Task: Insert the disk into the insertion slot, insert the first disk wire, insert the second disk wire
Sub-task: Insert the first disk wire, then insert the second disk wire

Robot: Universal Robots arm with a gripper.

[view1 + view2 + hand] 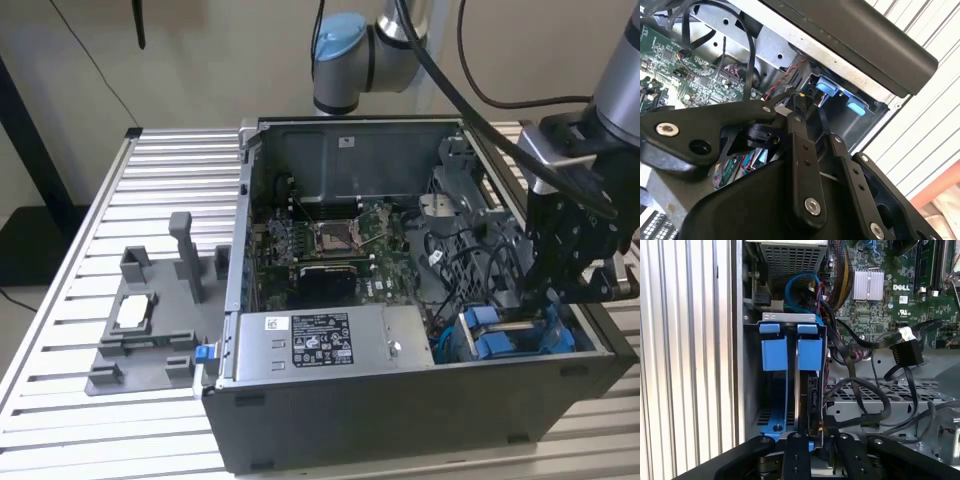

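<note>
The disk (797,390) stands on edge inside the insertion slot (790,316), its blue bracket tabs (774,352) sticking out. In the exterior view the blue tabs (490,338) show at the case's front corner on the view's right. My gripper (556,298) hangs right above them. In both wrist views its fingers (801,150) come together on a black wire connector (801,101) with red and yellow leads, held at the disk's end (813,390). Another black disk wire connector (905,353) lies loose over the metal floor of the case.
The open dark computer case (400,400) sits on a slatted table (170,170). A grey power-supply box (310,340) lies along its front, the motherboard (335,245) behind. A grey fixture tray with posts (150,320) stands at the exterior view's left. Black cables (860,390) crowd beside the cage.
</note>
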